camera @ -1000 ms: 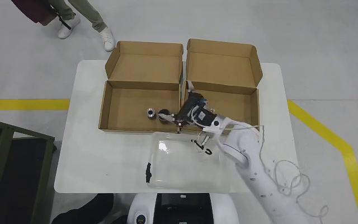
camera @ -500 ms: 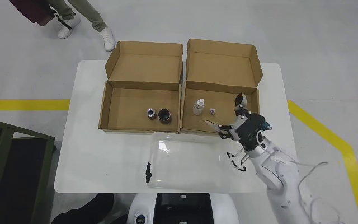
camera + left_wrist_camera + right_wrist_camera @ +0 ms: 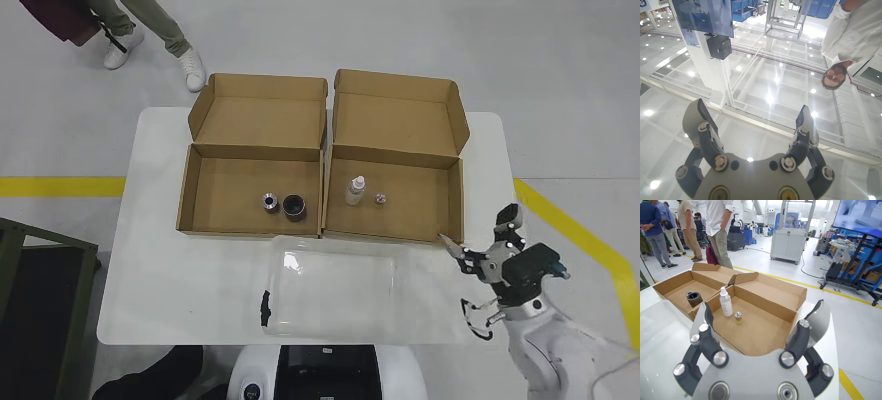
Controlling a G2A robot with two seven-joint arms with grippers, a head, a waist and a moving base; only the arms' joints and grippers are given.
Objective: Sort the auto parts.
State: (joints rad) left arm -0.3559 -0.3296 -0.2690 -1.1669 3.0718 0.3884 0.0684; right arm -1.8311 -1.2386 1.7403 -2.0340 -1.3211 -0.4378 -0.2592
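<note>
- The table (image 3: 160, 260) is smooth, glossy and white with rounded corners.
- Two shallow boxes of brown corrugated cardboard sit side by side at its far half, walls touching and lids folded back flat.
- The left box (image 3: 225, 185) holds a short dark cylinder (image 3: 293, 206), hollow and upright, with a small round silvery metal part (image 3: 269, 201) just beside it.
- The right box (image 3: 420, 200) holds a slim white spray bottle (image 3: 726, 305) standing upright and, close by but apart, a small brass-coloured fitting (image 3: 738, 318) with a silvery cap.
- A clear plastic tray (image 3: 340, 290) with rounded corners lies in front of the boxes, its far rim close against them.
- A small black piece (image 3: 265, 305) sits at the tray's left edge.
- The right gripper (image 3: 478, 228) hangs over the table's right margin, near the right box's front corner. Its jaws are spread wide with nothing between them, and the ridged pads are bare.
- The left gripper (image 3: 752, 105) points at the ceiling, its jaws likewise spread apart and holding nothing.
- Bare tabletop runs along the left of the boxes and to the right of the tray.
</note>
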